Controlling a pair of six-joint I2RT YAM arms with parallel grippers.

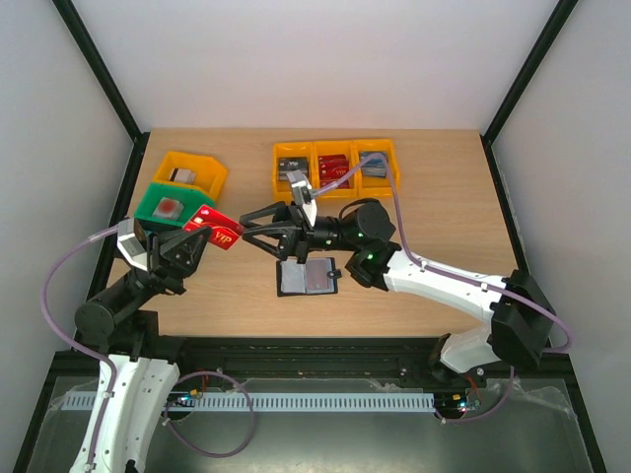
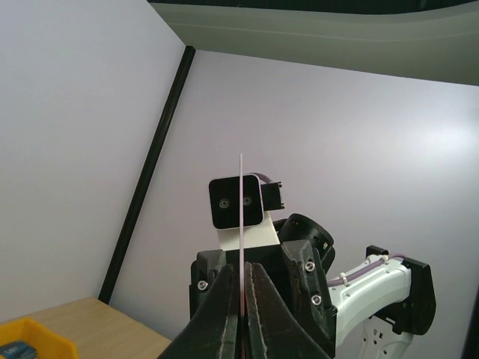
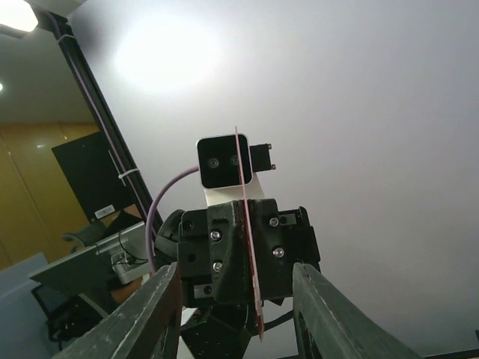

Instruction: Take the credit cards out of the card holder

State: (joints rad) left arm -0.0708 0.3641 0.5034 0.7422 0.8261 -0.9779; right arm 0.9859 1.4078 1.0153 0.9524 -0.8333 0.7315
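Left pincer [image 2: 245, 275] clamps the red credit card [image 1: 222, 232], whose free end faces the right pincer [image 1: 248, 229], jaws apart.

- counter [image 1: 434, 207]: wood-grain top, smooth, matt
- red card [image 1: 219, 231]: thin plastic, glossy, printed face
- card holder [image 1: 309, 278]: black leather-look rim, matt; grey-blue inside with slight sheen
- yellow bins [image 1: 335, 146], green bin [image 1: 148, 205]: moulded plastic, smooth, semi-gloss
- left pincer [image 2: 244, 280], right pincer [image 3: 236, 267]: matt black plastic, bright metal screw heads
- arm shells [image 1: 434, 276]: white plastic, glossy
- enclosure walls [image 1: 296, 59]: white panels, matt, smooth
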